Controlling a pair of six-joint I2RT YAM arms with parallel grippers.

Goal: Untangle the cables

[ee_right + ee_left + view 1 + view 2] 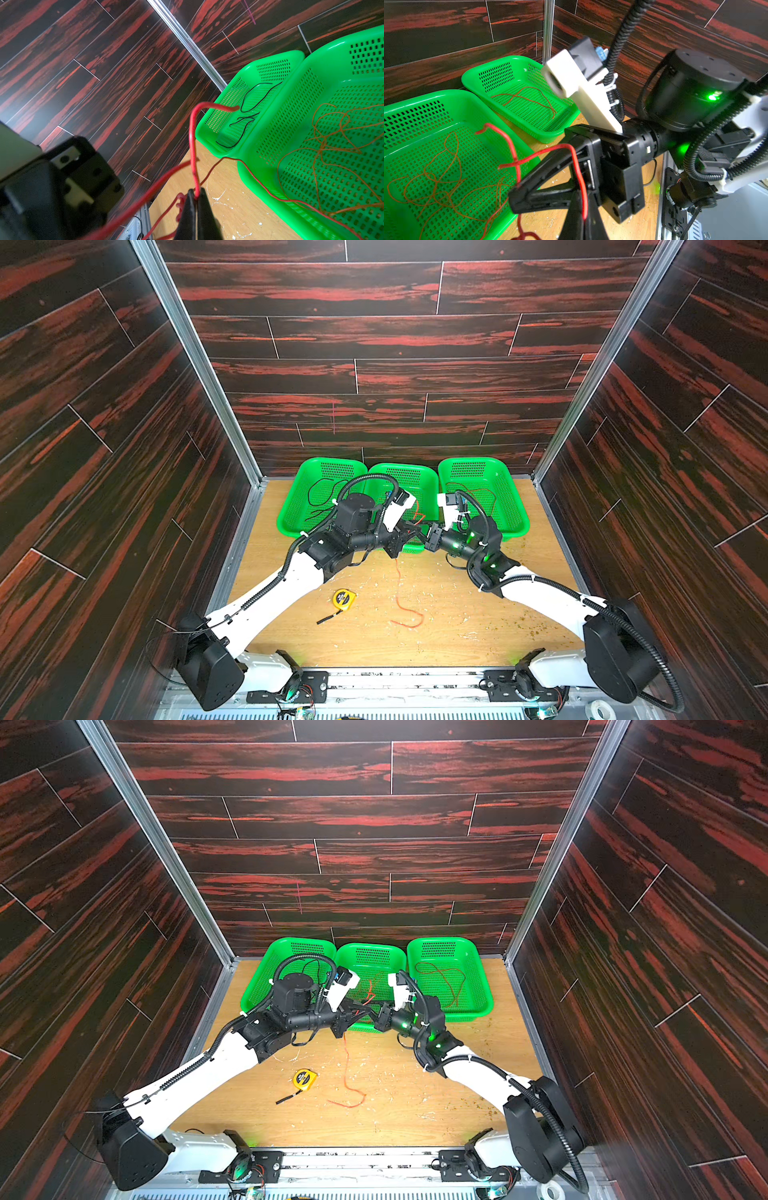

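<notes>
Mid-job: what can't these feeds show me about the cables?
- Top views: lifted stretch of the red cable, mostly hidden by the left arm.
- Top views: black cable, partly behind that arm's hose.
- Left wrist: left gripper, cut off by the bottom edge.
- Right wrist: left gripper blurred.

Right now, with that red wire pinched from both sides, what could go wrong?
The left fingers and right fingers both pinch the red wire close together; pulling apart might snap it or let it slip. Part of it lies in the middle basket with the orange wire; tugging could snag that.
</notes>
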